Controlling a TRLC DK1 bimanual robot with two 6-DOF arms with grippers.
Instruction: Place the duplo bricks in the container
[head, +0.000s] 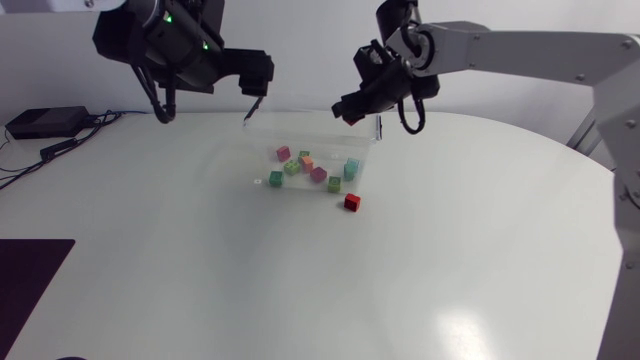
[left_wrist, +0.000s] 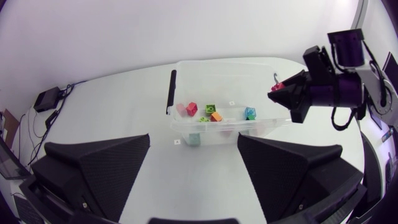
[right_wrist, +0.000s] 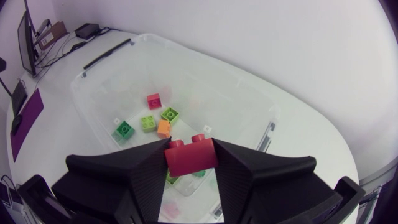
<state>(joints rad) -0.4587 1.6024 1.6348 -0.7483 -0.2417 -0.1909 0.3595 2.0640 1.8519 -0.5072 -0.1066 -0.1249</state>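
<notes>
Red brick (right_wrist: 189, 160), 2 studs showing, gripped by right hand (right_wrist: 191, 155)

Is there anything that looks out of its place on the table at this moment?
One red brick lies apart from the other bricks, seemingly just outside the clear container, at its wall. The rest sit inside it.
</notes>
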